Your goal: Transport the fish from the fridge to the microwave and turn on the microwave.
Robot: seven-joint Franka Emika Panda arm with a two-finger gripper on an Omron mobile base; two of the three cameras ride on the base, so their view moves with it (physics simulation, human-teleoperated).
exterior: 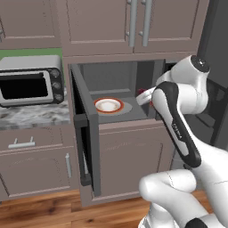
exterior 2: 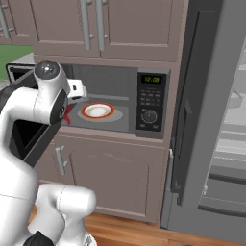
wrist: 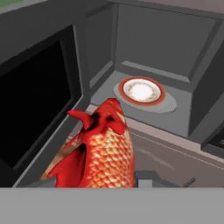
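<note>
The red-orange fish [wrist: 105, 148] fills the lower middle of the hand view, head pointing toward the open microwave [exterior 2: 151, 103]. My gripper [exterior 2: 69, 108] is shut on it, just in front of the cavity's opening; the arm hides most of the hand in both base views, with only a bit of the red fish [exterior: 141, 92] showing. Inside the cavity, a white plate with a red rim [wrist: 142, 90] rests on the turntable. The microwave door [exterior: 84, 133] is swung wide open to the left. The fridge [exterior 2: 202, 96] stands to the right with its door open.
A silver toaster oven [exterior: 31, 82] sits on the marble counter [exterior: 31, 116] left of the microwave. Upper cabinets [exterior: 133, 22] hang above and lower cabinets [exterior 2: 115, 178] sit below. The open fridge door crowds the right side.
</note>
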